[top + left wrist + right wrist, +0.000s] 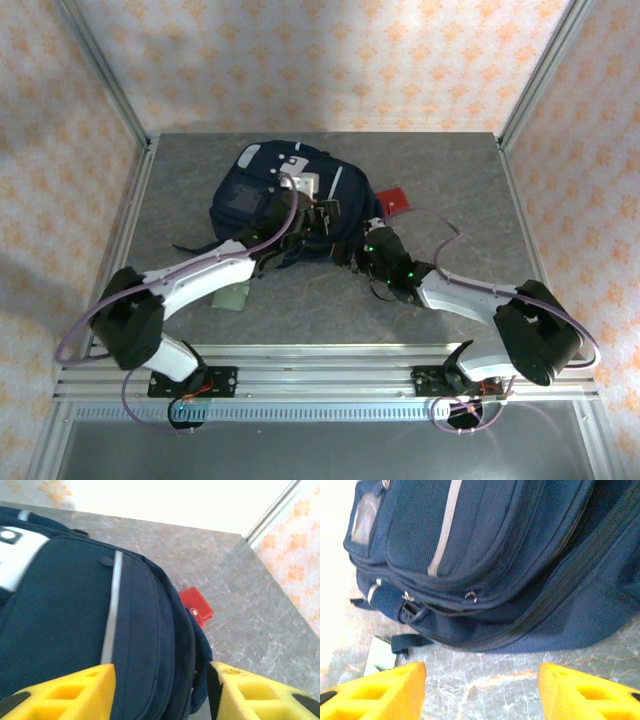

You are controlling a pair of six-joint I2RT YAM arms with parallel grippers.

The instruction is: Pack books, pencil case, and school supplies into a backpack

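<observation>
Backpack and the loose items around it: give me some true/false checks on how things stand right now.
1. The red square lies on the table beside the backpack. True.
2. The right gripper is clamped on a backpack strap. False: its jaws stand apart over bare table with nothing between them.
3. The pale green wallet is inside the backpack. False: it lies on the table next to the left arm.
4. A grey stripe runs down the backpack's front. True.
5. The left gripper is fully closed. False: its jaws stand apart at the backpack.
</observation>
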